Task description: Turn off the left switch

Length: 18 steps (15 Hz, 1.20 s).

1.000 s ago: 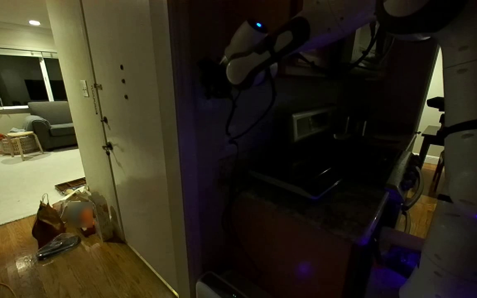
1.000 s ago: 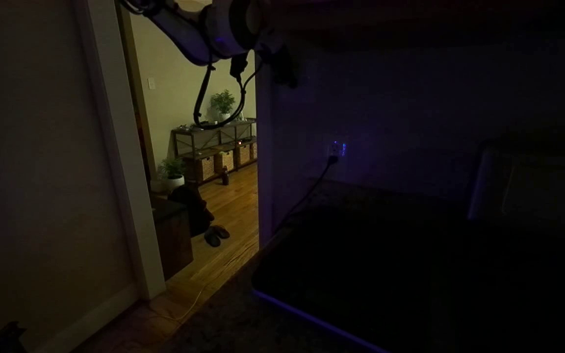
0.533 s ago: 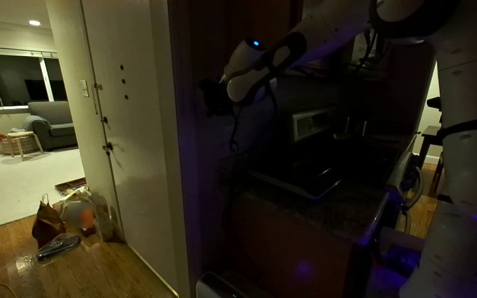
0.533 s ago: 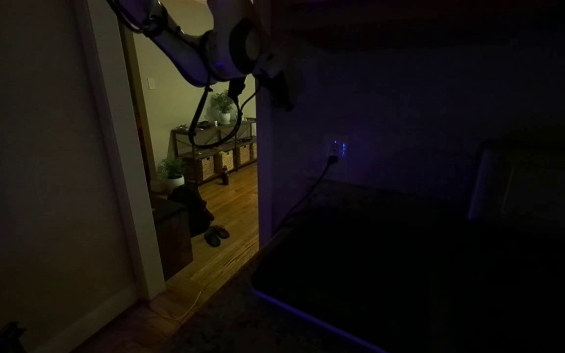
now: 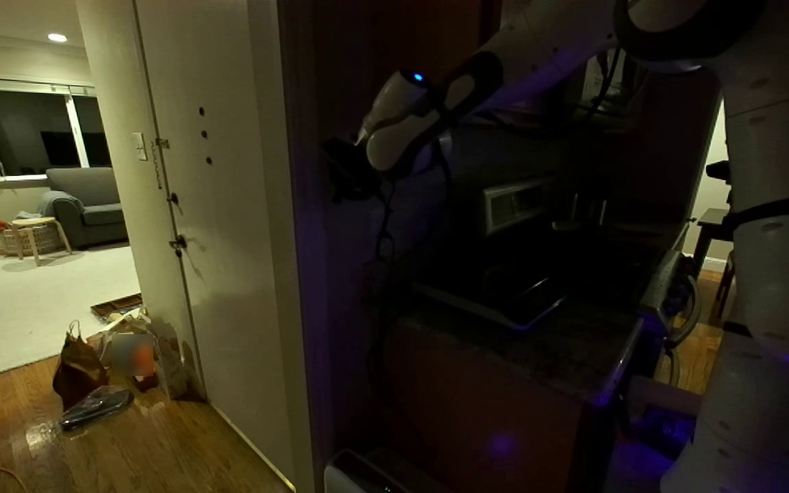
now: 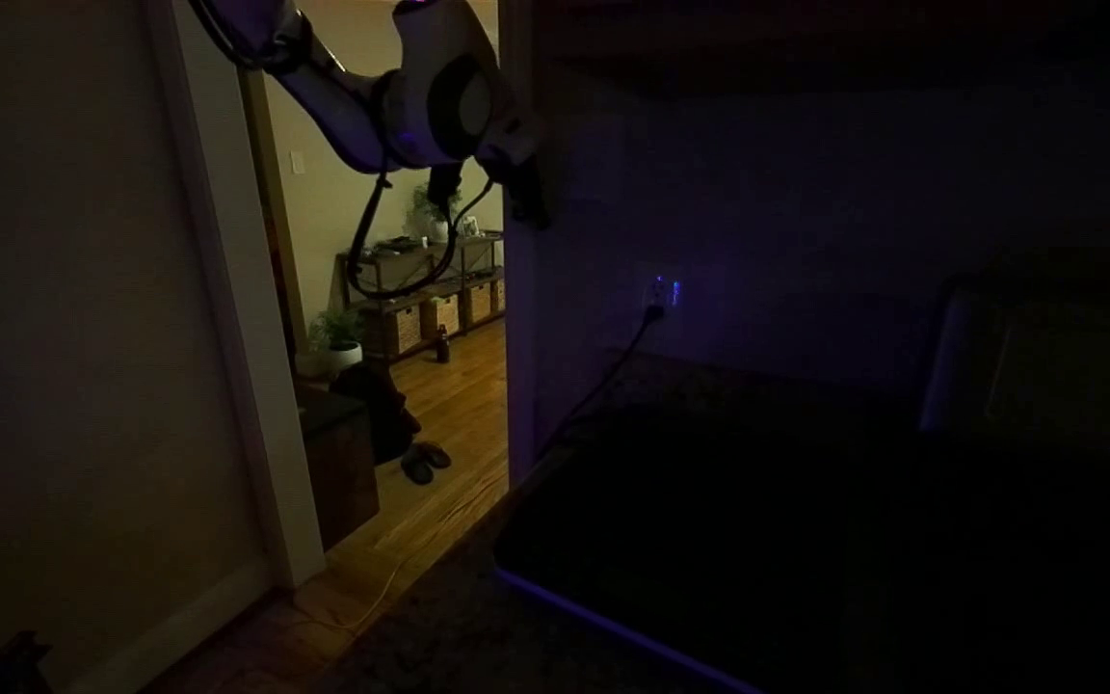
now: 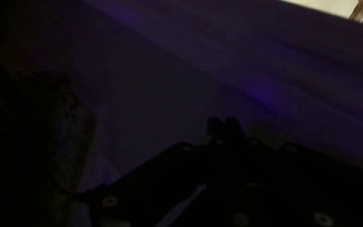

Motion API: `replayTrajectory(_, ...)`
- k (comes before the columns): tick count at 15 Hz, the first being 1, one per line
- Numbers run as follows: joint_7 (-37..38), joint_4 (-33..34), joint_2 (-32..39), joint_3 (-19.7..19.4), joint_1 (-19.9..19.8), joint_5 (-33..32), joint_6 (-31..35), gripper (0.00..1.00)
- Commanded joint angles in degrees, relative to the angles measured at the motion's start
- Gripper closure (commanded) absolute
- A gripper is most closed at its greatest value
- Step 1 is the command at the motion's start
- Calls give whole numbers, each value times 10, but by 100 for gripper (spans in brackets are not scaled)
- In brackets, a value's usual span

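Observation:
The room around the arm is very dark. A faint paler patch (image 6: 596,159) shows on the dark wall in an exterior view, to the right of my gripper. It may be the switch plate, but its left switch cannot be made out. My black gripper (image 6: 530,198) is in front of the wall near its edge, apart from the patch in that picture. The gripper (image 5: 348,177) also shows as a dark shape in an exterior view. In the wrist view the fingertips (image 7: 222,123) are almost together with nothing seen between them. No switch shows there.
A socket plate (image 6: 661,289) with a dark cord is lower on the same wall. A counter (image 5: 504,363) and a stove lie below the arm. The wall ends at a doorway edge (image 6: 519,386). Lit wall plates (image 5: 140,146) (image 6: 297,163) are farther off, beyond the opening.
The gripper has moved down over the last second, then shifted left in both exterior views. The looped arm cable moved with it. The room stays dark throughout.

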Motion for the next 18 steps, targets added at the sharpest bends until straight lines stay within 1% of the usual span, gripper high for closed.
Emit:
replayTrajectory(1, -103, -50, -81, 8, 25, 99, -56, 64)
replayTrajectory(2, -129, -52, -94, 9, 32, 123, -85, 64)
replayTrajectory(3, -152, -50, -107, 7, 39, 139, -127, 59)
replayTrajectory(4, -177, -45, -119, 4, 44, 152, -175, 51)
replayTrajectory(5, -197, -37, -128, -2, 49, 152, -223, 46)
replayTrajectory(9, -239, 3, -147, -19, 54, 98, -391, 19)
replayTrajectory(10, -248, 11, -149, -21, 54, 84, -419, 12)
replayTrajectory(12, -276, 25, -153, -22, 55, 63, -466, 2)
replayTrajectory(15, -303, 37, -152, -21, 58, 38, -497, 0)
replayTrajectory(17, -306, 38, -152, -19, 62, 20, -503, 0)
replayTrajectory(18, -305, 34, -152, -19, 63, 13, -495, 0)
